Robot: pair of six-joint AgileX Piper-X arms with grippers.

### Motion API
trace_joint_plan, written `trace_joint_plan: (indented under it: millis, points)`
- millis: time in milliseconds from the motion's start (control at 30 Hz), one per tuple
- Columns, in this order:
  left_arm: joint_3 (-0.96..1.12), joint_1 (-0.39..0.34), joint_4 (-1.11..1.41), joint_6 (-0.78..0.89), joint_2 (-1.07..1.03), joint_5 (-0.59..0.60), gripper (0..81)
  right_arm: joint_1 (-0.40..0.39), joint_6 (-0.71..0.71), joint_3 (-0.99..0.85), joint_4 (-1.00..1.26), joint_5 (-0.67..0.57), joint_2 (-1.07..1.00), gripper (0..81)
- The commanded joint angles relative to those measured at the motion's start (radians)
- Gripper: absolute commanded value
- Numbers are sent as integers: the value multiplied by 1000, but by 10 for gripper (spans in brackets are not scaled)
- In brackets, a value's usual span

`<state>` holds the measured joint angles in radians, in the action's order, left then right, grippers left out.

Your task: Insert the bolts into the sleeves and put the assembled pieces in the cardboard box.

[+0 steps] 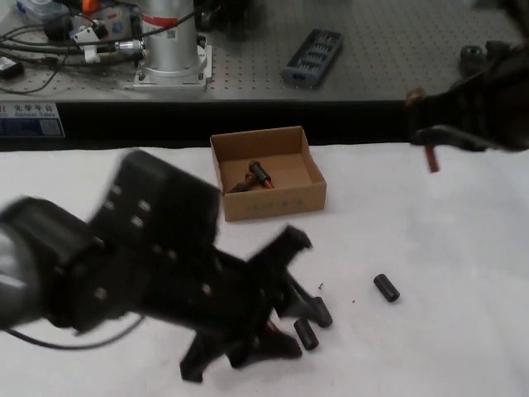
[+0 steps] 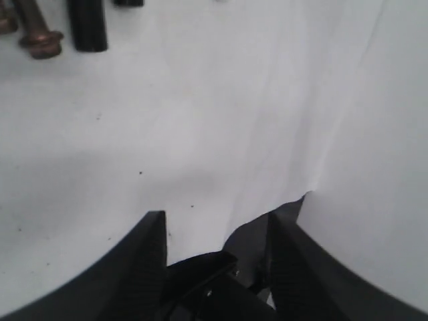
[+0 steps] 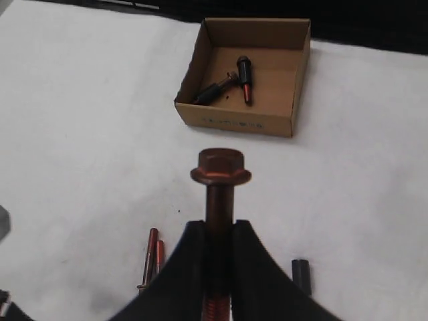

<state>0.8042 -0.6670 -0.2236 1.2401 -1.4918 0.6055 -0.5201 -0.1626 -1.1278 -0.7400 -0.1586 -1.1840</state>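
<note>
Over the near cloth [image 2: 267, 100], our open left gripper [image 2: 215, 221] hangs just short of a sleeve [image 2: 87, 25]; our right gripper [image 3: 219, 227] clamps a bolt [image 3: 220, 167].

1. The white cloth [image 1: 463, 265] is lit brightly and evenly from above, and is nearly washed out in the left wrist view.
2. Only a faint, soft shadow is cast beside the lone sleeve [image 1: 386, 287].
3. The floor of the cardboard box [image 3: 234, 122] is shaded beneath its walls.
4. A dull sheen is caught on the head of the bolt [image 3: 221, 166].
5. The perforated table [image 1: 397, 58] beyond the cloth's far edge is lit more dimly.
</note>
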Motion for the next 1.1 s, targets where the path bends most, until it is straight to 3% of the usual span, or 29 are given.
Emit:
trace_joint_plan:
  millis: [0,300,667,1067]
  points:
    - [1,-15,10,67,-40,-63,344,6,5,-7,-10,0,40,35]
    - [62,-16,-8,75,-133,-138,285,6,5,-7,-18,0,129,35]
    - [287,-16,-325,-167,-251,-198,285,6,28,-7,-62,0,140,35]
    - [416,-5,-425,-149,-361,-249,285,6,38,-4,-69,0,158,35]
